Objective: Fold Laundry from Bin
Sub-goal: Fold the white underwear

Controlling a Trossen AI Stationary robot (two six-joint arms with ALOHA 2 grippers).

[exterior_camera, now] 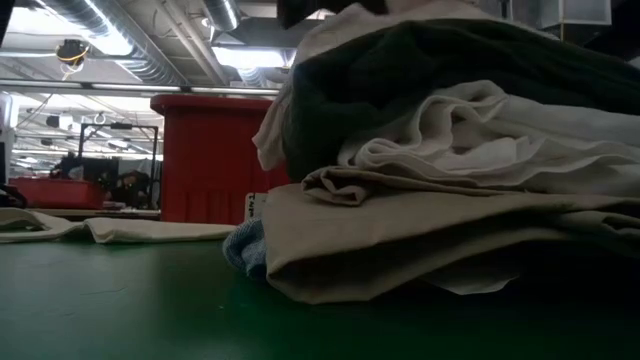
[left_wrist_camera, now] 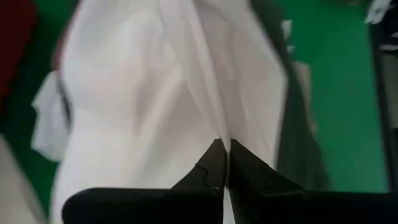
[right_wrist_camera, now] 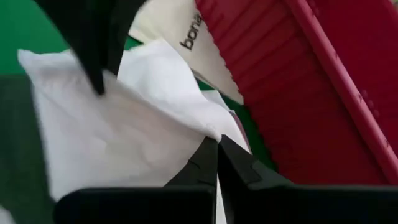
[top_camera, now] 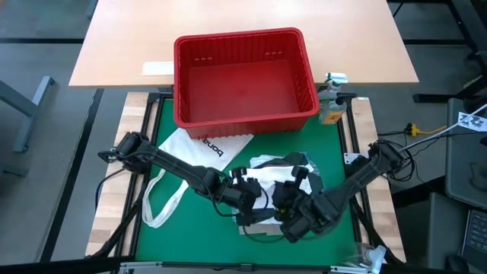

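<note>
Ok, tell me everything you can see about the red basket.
The red basket is a rectangular plastic tub with ribbed walls and small slots near its rim. It stands upright at the far end of the green mat, and nothing shows inside it. The white tote bag lies just in front of it, reaching its near wall. Neither gripper touches it.
</note>
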